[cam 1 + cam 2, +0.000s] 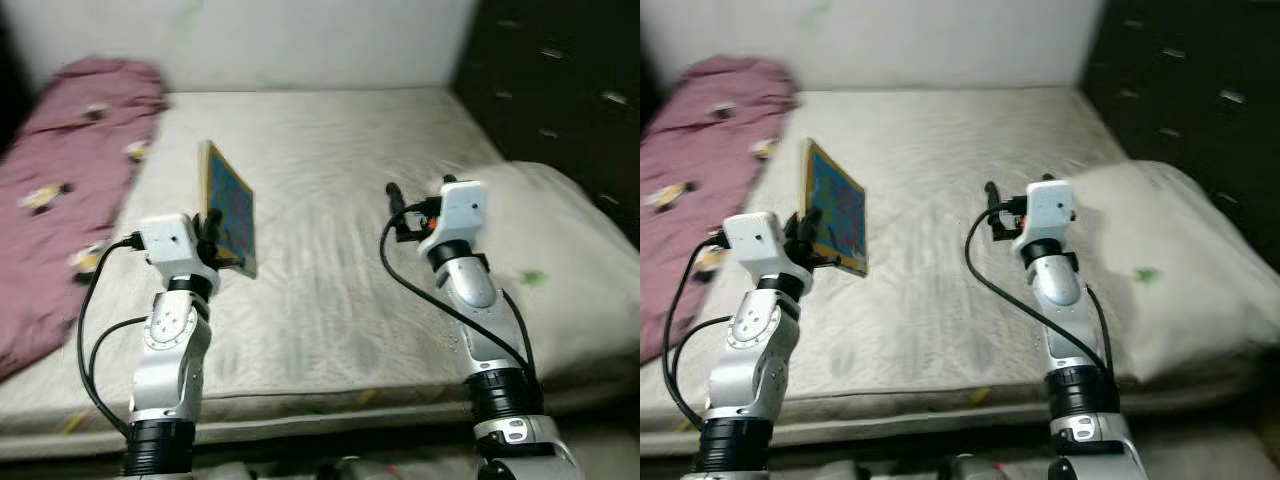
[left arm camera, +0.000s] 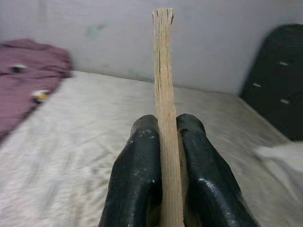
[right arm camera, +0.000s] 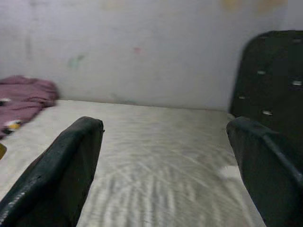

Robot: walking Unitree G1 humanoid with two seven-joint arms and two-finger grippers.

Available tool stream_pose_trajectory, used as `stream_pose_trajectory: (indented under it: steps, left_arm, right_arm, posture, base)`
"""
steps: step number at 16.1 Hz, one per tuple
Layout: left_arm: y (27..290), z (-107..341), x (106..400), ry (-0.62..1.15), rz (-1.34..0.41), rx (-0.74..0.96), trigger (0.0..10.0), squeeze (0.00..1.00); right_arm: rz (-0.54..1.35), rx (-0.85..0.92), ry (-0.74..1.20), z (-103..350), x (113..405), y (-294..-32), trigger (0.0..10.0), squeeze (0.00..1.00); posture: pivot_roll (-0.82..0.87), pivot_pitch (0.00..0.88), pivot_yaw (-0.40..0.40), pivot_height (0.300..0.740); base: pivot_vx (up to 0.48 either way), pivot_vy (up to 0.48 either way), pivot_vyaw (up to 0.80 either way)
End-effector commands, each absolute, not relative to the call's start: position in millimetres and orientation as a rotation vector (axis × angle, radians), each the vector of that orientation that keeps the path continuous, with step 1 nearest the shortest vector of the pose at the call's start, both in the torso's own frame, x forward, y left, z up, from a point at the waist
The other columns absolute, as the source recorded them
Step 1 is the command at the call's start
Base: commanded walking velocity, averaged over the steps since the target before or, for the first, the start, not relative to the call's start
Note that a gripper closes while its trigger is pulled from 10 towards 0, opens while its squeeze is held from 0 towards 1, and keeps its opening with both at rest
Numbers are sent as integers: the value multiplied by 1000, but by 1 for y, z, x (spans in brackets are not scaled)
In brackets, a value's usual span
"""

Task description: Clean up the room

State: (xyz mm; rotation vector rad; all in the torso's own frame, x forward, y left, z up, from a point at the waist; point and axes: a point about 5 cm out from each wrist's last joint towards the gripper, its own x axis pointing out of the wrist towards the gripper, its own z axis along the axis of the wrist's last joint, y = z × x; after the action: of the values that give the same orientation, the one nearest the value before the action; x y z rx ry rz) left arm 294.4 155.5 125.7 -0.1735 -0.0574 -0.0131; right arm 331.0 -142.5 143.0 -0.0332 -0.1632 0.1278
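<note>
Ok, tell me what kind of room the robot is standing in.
Most likely a bedroom. A bare mattress fills the space ahead, with a maroon blanket bunched along its left side, a white pillow at the right, and a dark tufted headboard behind it. The left tool holds a picture book upright above the mattress.

Book cover [image 1: 229, 208] too blurred; no legible text.

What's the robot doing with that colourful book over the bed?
The robot stands at the side of the mattress. Its left gripper has its fingers clamped on a thin picture book, holding it upright on edge above the bed. The right gripper is raised over the mattress, open and holding nothing. A maroon blanket lies crumpled on the left.
</note>
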Motion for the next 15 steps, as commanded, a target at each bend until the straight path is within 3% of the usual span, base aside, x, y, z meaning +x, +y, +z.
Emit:
stream_pose_trajectory:
  steps: [1,5,15]
  left_arm:
    - [157,137,296,-108,-13,-160,10000,0]
    - [157,137,296,-110,-12,-167,10000,0]
    - [157,135,294,-105,-8,-171,10000,0]
  right_arm:
    - [137,-32,-160,142,330,-139,10000,0]
    - [144,-41,-159,142,330,-138,10000,0]
    - [152,-52,-164,144,330,-139,10000,0]
  posture:
    - [-47,0,-6,740]
    - [-52,0,-5,740]
    - [-56,0,-9,740]
  base:
    - [0,0,0]
    - [0,-143,0]
    - [0,-383,0]
